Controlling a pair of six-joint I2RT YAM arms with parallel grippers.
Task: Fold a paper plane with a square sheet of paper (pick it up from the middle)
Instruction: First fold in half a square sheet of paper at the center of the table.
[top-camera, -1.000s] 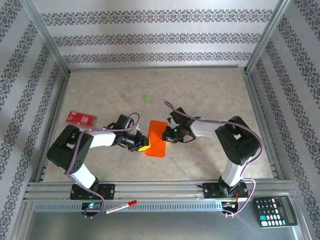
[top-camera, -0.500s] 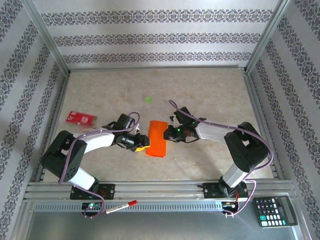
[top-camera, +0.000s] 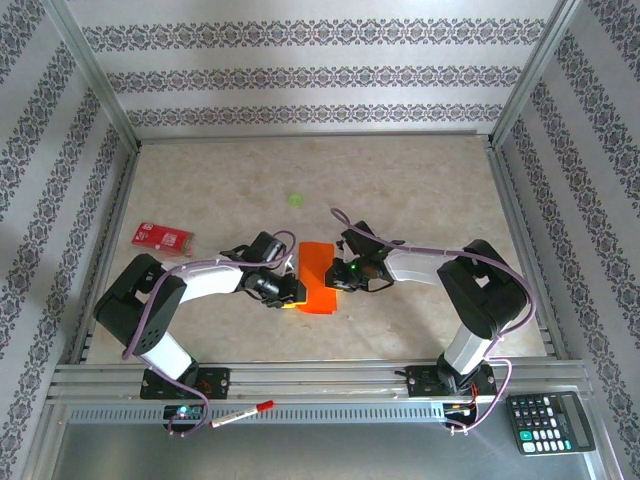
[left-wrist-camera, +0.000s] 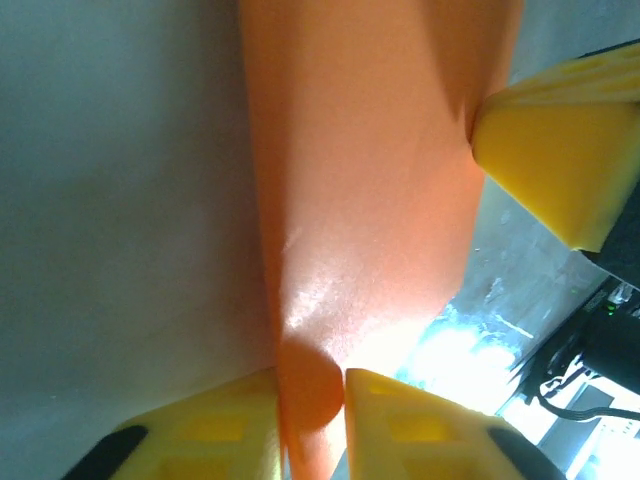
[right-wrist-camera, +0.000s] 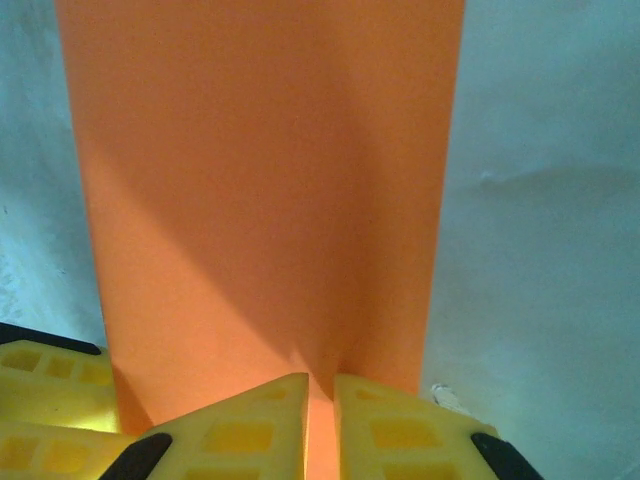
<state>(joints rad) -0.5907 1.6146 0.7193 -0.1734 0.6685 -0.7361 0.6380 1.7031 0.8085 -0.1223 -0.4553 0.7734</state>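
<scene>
I judge a fold is under way: the thin bright orange paper sheet (top-camera: 318, 283) sits in the middle of the beige table (top-camera: 420, 190), the left gripper (left-wrist-camera: 312, 388) and right gripper (right-wrist-camera: 320, 388) each sit open at one of its edges, and the next move calls for a firm crease.

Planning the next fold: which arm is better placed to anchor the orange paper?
Probably right: the right tool sits open at the orange paper mid-edge, squarely, while the left tool is still open near a corner.

The left pincer (top-camera: 290, 297) and right pincer (top-camera: 335, 272) hem the orange sheet (top-camera: 318, 280); the far tabletop (top-camera: 420, 180) looks open.
</scene>
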